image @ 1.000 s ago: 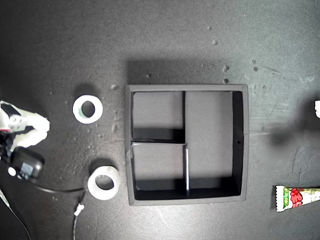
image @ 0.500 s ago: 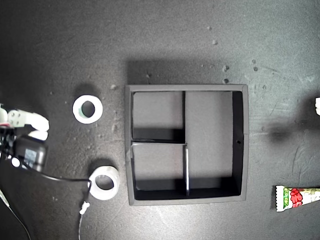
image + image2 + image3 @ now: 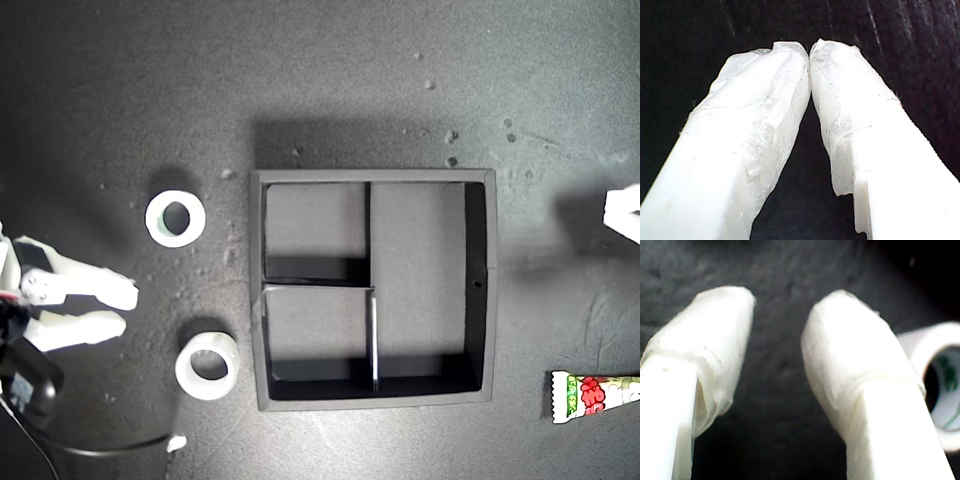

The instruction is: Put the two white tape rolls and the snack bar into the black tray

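second pincer (image 3: 120, 308) parted, empty, nine o'clock of tray (image 3: 480, 178), lined toward roll (image 3: 207, 365) | first pincer (image 3: 809, 50) closed, empty

Our second pincer (image 3: 122, 310) has pushed further in from the exterior view's left edge and dropped lower in that view. It now reaches toward the gap between the upper tape roll (image 3: 175, 218) and the lower tape roll (image 3: 207, 366). Its fingers (image 3: 95, 288), bunched close a second ago, now stand spread apart. The black cable (image 3: 110, 447) trailing behind it has slid away from the lower tape roll toward the exterior view's bottom edge. At the exterior view's right edge, our first pincer (image 3: 625, 212) shows more of itself than before
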Available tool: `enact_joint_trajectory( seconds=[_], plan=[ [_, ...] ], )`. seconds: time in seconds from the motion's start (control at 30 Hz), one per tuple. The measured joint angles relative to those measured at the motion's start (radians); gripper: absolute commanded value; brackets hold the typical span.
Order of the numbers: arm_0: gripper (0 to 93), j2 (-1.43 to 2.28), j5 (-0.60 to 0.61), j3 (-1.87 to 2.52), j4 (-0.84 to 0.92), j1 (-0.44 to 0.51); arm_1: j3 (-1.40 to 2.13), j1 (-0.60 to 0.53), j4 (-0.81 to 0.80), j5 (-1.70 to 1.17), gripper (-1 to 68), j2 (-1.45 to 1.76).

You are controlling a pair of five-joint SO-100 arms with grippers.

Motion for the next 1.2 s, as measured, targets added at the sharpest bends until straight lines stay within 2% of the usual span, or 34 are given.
enact_joint_trajectory(
  seconds=[0.13, 0.2, 0.33, 0.47, 0.57, 0.7, 0.8, 0.97, 1.07, 1.2],
  plan=[
    [17.3, 0.000, 0.097, 0.000, -0.149, -0.040, 0.000, 0.052, -0.055, 0.350, -0.2, 0.000],
    [22.9, 0.000, 0.120, 0.000, -0.209, -0.080, 0.000, 0.054, -0.094, 0.385, -0.2, 0.000],
    [28.3, 0.000, 0.124, 0.000, -0.267, -0.144, 0.000, 0.061, -0.126, 0.273, -0.1, 0.000],
    [29.8, 0.000, 0.167, -0.014, -0.281, -0.172, 0.000, 0.063, -0.245, -0.003, -0.1, 0.000],
    [30.1, -0.011, 0.201, -0.106, -0.232, -0.183, -0.009, 0.048, -0.353, -0.225, -0.1, 0.000],
    [30.4, -0.209, 0.238, -0.302, -0.163, -0.196, -0.087, 0.057, -0.356, -0.393, -0.1, -0.003],
    [30.1, -0.492, 0.268, -0.548, -0.072, -0.189, -0.178, 0.057, -0.304, -0.466, -0.1, -0.008],
    [30.4, -1.035, 0.281, -1.014, 0.178, -0.184, -0.377, 0.044, -0.172, -0.580, -0.1, -0.037],
    [30.6, -1.223, 0.261, -1.108, 0.232, -0.187, -0.508, -0.017, -0.167, -0.663, -0.1, -0.206],
    [30.6, -1.308, 0.206, -1.109, 0.235, -0.187, -0.761, -0.109, -0.158, -0.778, -0.1, -0.586]
  ],
)
